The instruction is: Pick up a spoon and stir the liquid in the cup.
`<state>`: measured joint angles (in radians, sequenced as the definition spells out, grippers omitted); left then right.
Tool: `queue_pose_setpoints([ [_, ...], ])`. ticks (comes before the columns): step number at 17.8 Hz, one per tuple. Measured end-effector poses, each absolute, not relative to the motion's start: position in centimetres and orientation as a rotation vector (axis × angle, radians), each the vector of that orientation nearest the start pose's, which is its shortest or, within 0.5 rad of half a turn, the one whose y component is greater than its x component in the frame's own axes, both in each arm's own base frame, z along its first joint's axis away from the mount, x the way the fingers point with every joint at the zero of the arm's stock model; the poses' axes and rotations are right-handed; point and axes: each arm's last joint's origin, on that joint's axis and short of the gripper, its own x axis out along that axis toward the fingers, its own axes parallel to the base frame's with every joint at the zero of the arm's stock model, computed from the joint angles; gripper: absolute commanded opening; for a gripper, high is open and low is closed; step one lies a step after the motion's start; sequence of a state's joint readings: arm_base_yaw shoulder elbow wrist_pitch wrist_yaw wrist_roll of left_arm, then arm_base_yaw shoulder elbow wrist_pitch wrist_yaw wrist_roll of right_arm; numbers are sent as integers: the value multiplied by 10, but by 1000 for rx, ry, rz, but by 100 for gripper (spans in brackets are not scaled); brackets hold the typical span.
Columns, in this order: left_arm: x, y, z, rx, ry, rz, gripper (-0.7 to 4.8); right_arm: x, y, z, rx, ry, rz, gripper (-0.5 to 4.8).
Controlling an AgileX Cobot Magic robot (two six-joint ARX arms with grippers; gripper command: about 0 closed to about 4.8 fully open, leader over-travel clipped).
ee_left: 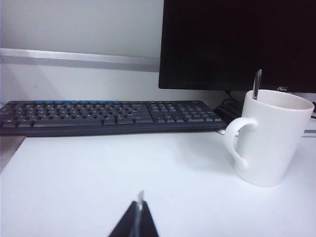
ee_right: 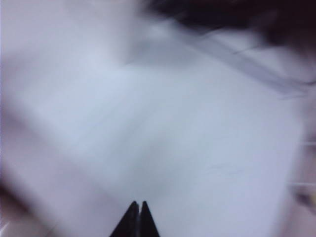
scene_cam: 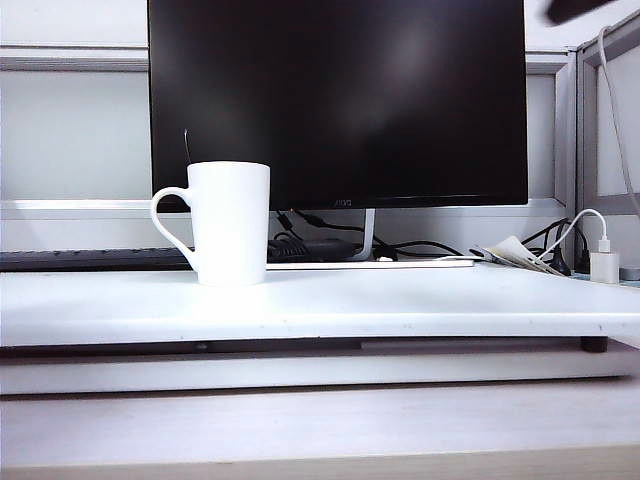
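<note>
**A:** Looking at the exterior view, the cup [scene_cam: 230, 222] sits upright on the white table [scene_cam: 400, 305], left of middle, handle loop pointing left. It's right in front of the lower left corner of the black monitor [scene_cam: 338, 100]. You see the spoon [scene_cam: 187, 146]?

**B:** Yep, just the handle. It's a skinny grey line poking up out of the cup at its left rim, leaning a bit. The bowl end is down inside, can't see it. The left wrist view shows it better: the handle [ee_left: 256, 85] leans on the far rim of the cup [ee_left: 269, 138], with a black keyboard [ee_left: 106, 116] behind and off to the side, well apart from the cup.

**A:** Grippers?

**B:** The left gripper [ee_left: 138, 211] is well above bare table, near side of the cup, not touching it. Its fingers are pressed together with nothing in them, though a tiny light sliver shows at the tips and I can't tell what it is.

**A:** And the right gripper [ee_right: 138, 206]?

**B:** That view is badly blurred, but the two dark tips meet in a point, so it's closed and empty, over plain white table. In the exterior view only a dark blurred bit shows at the top right corner.
</note>
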<state>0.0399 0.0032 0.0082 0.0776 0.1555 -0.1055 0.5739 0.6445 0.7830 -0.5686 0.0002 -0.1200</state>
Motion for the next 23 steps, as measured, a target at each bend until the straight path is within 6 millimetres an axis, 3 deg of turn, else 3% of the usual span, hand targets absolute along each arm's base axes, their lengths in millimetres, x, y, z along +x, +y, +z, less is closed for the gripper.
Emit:
queue_pose_setpoints([
  [3, 97, -1, 173, -97, -75, -120, -4, 104, 47, 303, -147, 205, 477, 0],
  [6, 97, -1, 173, -98, -72, -120, -4, 86, 20, 282, 13, -31, 317, 0],
  [10, 97, -1, 173, -98, -71, -121, -4, 63, 1, 260, 12, -234, 103, 0],
  [13, 97, -1, 173, -98, -68, -120, -4, 70, -7, 248, 9, -175, -2, 0],
  [16, 97, -1, 172, -98, -65, -121, -4, 86, -11, 204, 28, -52, -23, 0],
  [20, 97, -1, 172, -98, -64, -121, -4, 95, -13, 167, 79, 39, -23, 0],
  [23, 97, -1, 172, -98, -64, -121, -4, 96, -12, 161, 122, 51, -21, 0],
])
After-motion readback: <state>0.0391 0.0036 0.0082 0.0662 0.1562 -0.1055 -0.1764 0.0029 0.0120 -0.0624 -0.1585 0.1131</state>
